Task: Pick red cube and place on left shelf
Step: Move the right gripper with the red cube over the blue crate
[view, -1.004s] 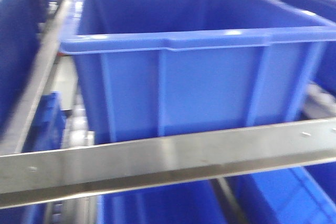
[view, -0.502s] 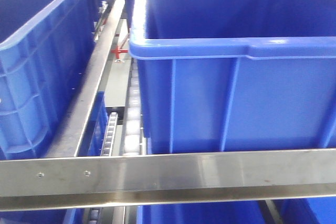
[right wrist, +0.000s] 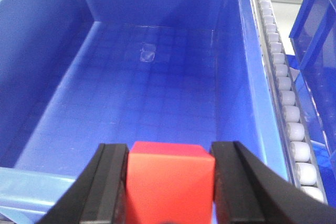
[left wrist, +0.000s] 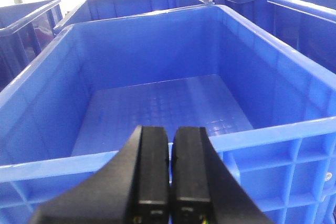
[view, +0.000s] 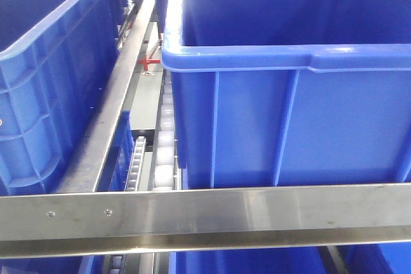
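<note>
Right wrist cam: the right gripper (right wrist: pixel 169 182) has its black jaws clenched on a small red cube (right wrist: pixel 169 174), one finger flat against each side; the cube's up in the air over the near rim of a big open blue plastic crate (right wrist: pixel 131 82), well clear of the crate floor; a row of white rollers (right wrist: pixel 286 98) runs along that crate's right side. The left gripper (left wrist: pixel 170 174) has its jaws squeezed together with nothing in them, hanging just in front of the near rim of another deep blue plastic crate (left wrist: pixel 157 103). The front cam shows the stainless-steel rack shelf (view: pixel 103 145); its flat riveted front rail (view: pixel 205 213) runs across the bottom; a left-hand blue crate (view: pixel 45 94) and a right-hand blue crate (view: pixel 289 120) sit behind it, with a white roller track (view: pixel 166 145) between them.
</note>
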